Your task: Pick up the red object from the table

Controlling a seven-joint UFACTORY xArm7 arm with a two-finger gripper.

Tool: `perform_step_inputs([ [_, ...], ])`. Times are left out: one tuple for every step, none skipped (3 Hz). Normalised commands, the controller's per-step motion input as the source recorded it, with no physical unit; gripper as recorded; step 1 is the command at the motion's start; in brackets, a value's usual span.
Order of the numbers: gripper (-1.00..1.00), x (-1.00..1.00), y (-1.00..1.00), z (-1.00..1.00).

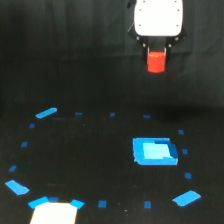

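Note:
The red object (156, 61) is a small red-orange block hanging under my gripper (157, 52) near the top of the exterior view, towards its right. It is well above the black table (90, 150) and touches nothing below. The gripper has a white body and short dark fingers that close on the block's upper part. The fingers are dark against the dark background and hard to make out.
A bright blue squarish piece (154, 151) lies on the table below the gripper. Small blue tape marks ring the table, with larger blue patches at the left (46, 113), the lower left (17, 188) and the lower right (186, 198). A white block (52, 213) sits at the bottom left edge.

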Motion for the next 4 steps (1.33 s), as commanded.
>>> perform_step_inputs([
  [-1.00,-0.83,0.02,-0.17],
  [-1.00,-0.22,0.27,0.44],
  [-1.00,0.06,0.18,0.26],
  [-0.97,-0.10,-0.16,0.36],
])
